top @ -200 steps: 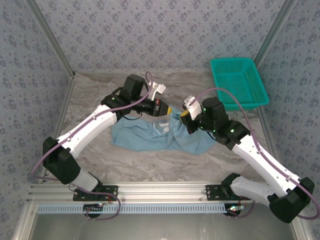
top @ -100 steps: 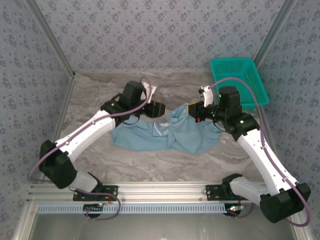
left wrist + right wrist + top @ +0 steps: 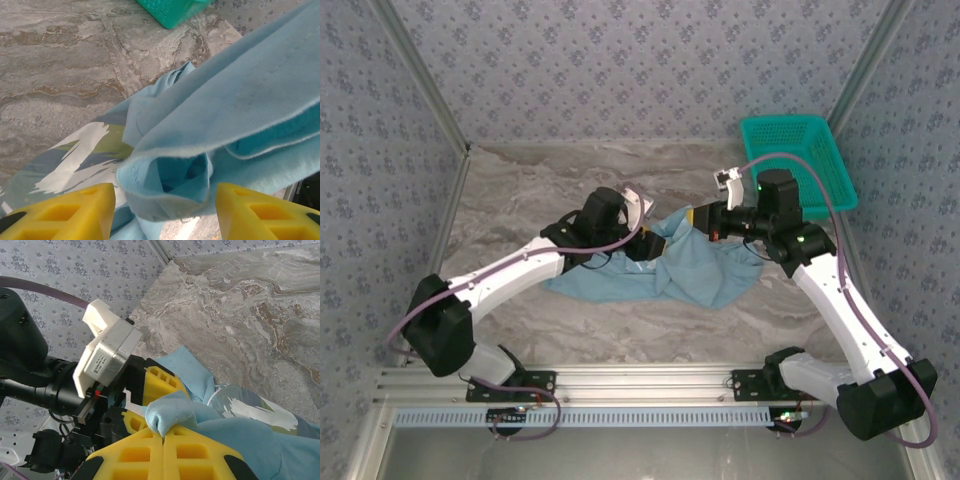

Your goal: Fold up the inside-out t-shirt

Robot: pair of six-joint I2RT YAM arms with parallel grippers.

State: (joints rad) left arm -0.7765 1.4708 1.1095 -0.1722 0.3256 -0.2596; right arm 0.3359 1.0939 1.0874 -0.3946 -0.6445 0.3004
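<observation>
**Fig.** The t-shirt (image 3: 705, 272) lies crumpled at the middle of the marbled table (image 3: 510, 185), with its printed side partly showing, well apart from the basket (image 3: 798, 160). The right gripper (image 3: 163, 436) is pressed together on a small tuft of fabric lifted off the heap. The left gripper (image 3: 162, 210) stands spread, with its fingers (image 3: 65, 210) either side of a hemmed opening and gripping nothing. Risks: the tuft held on the right is thin and may slip free if pulled. The left fingers, closing here, may catch several layers at once and bunch the cloth. The two grippers work just beside each other and could collide.
</observation>
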